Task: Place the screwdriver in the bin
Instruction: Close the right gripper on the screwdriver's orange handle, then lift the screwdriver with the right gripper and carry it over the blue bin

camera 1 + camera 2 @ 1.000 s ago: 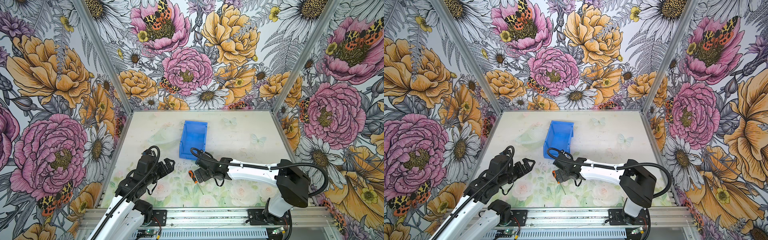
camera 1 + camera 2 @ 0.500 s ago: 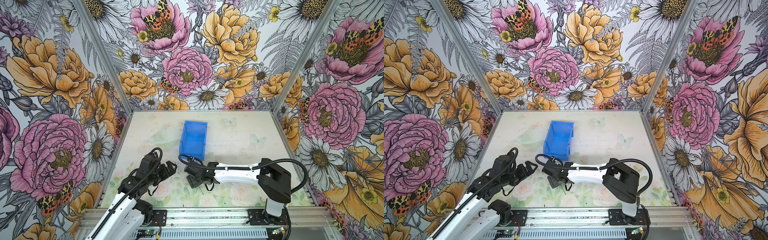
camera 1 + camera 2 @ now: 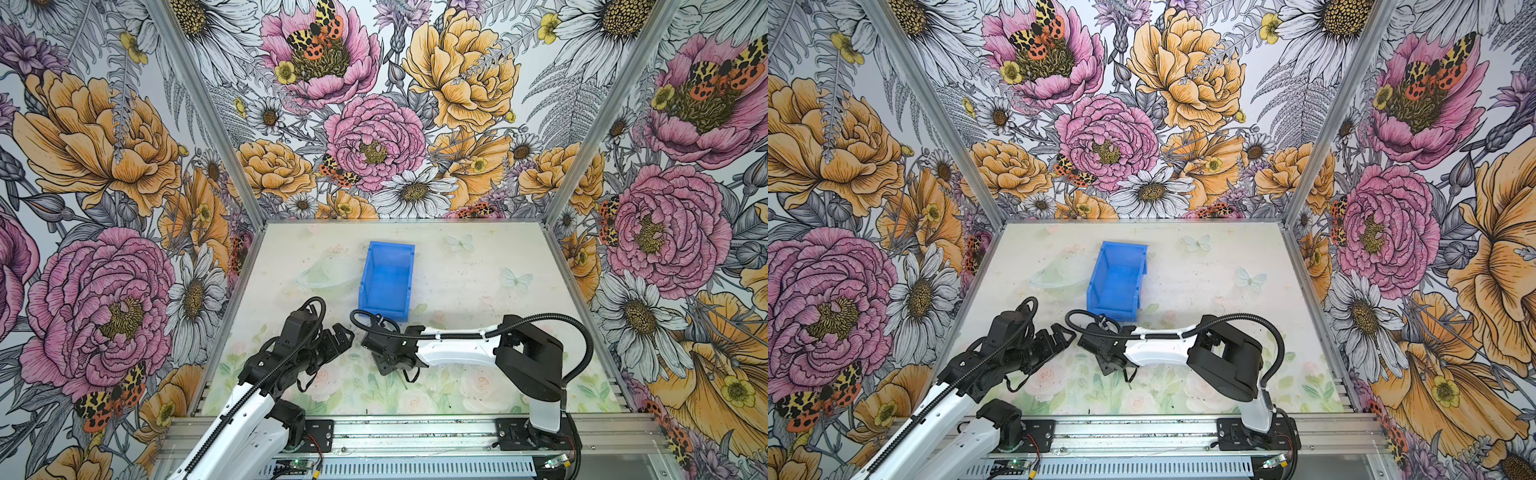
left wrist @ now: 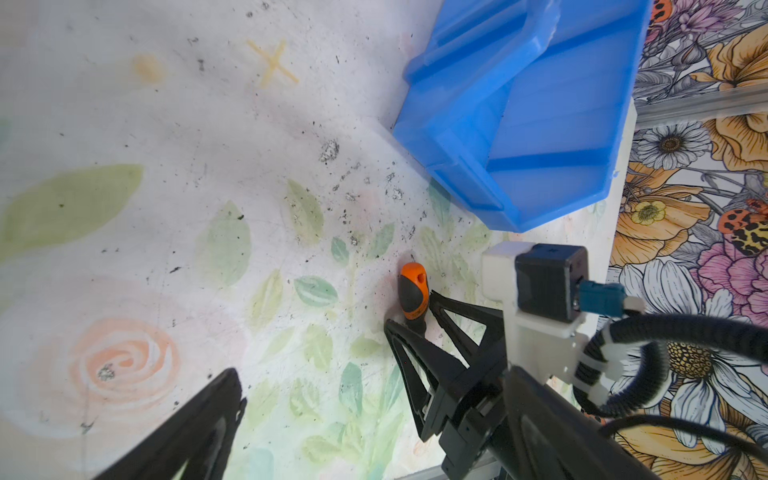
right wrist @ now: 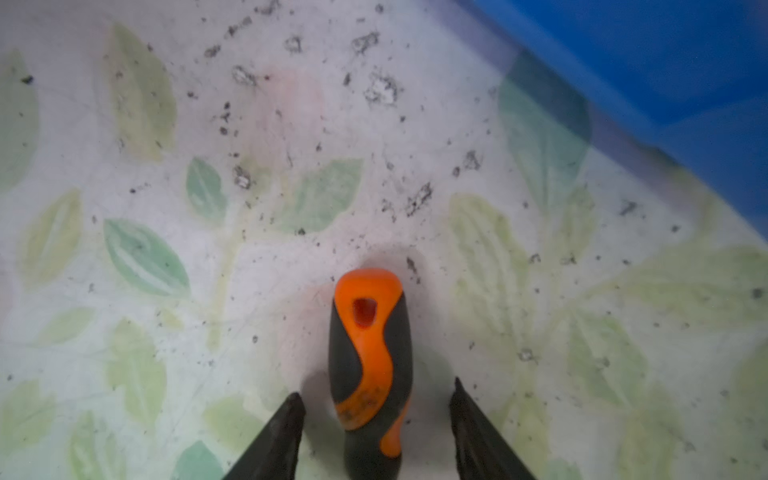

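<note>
Our right claw (image 5: 377, 390) is straddling the screwdriver (image 5: 365, 353), jaws unclenched, since we are lining up a grasp toward the bin (image 3: 365, 282).

Smooth blue plastic bin (image 4: 519, 124), matt orange-and-black screwdriver (image 5: 370, 374) handle, scuffed, speckled printed tabletop (image 5: 291, 124).

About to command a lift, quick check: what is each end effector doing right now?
The left end effector is open, holding nothing.
The right end effector is open, straddling the screwdriver handle, not yet clamped.
</note>
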`<state>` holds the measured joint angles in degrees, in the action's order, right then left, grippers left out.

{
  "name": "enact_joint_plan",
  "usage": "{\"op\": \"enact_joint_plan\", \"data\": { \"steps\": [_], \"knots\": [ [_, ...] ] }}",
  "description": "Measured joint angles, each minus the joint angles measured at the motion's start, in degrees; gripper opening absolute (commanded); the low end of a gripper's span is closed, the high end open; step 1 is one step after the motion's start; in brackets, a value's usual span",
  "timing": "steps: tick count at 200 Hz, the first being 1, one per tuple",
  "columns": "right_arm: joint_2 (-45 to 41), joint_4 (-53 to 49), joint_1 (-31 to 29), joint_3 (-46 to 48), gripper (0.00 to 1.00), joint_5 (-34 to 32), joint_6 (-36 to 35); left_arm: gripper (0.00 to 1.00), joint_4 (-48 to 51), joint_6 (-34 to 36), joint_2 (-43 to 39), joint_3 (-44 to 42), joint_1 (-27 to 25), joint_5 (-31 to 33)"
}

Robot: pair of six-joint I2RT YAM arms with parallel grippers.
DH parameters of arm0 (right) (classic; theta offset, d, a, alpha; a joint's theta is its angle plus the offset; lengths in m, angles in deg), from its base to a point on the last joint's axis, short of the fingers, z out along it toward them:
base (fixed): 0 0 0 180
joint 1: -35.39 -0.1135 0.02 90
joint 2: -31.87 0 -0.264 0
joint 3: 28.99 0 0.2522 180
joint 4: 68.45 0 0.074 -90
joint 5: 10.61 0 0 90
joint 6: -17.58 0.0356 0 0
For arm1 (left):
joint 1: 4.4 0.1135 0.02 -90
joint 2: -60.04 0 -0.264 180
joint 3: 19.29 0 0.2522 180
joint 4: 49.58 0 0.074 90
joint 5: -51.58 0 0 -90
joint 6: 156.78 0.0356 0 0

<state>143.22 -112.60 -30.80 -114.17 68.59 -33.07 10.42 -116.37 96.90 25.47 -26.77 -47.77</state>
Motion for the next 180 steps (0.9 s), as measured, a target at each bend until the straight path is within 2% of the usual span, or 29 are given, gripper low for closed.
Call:
{"op": "enact_joint_plan", "data": {
  "steps": [27,68,90,130,180],
  "knots": [
    [0.5,0.2,0.0,-0.5,0.19,-0.1,0.5,0.99,0.0,0.0,-0.1,0.0,1.0,-0.2],
    [0.7,0.5,0.0,-0.7,0.05,-0.3,1.3,0.99,0.0,0.0,-0.4,0.0,1.9,-0.5],
    [0.7,0.5,0.0,-0.7,0.01,-0.3,1.9,0.99,0.0,0.0,-0.3,0.0,1.9,-0.6],
    [0.0,0.2,0.0,-0.7,0.0,-0.4,3.1,0.99,0.0,0.0,-0.3,-0.1,1.9,-1.3],
    [-7.0,-0.4,1.6,-1.4,0.0,-1.4,5.8,0.99,-1.1,0.2,-0.9,-0.2,1.9,-3.0]
  ]
}}
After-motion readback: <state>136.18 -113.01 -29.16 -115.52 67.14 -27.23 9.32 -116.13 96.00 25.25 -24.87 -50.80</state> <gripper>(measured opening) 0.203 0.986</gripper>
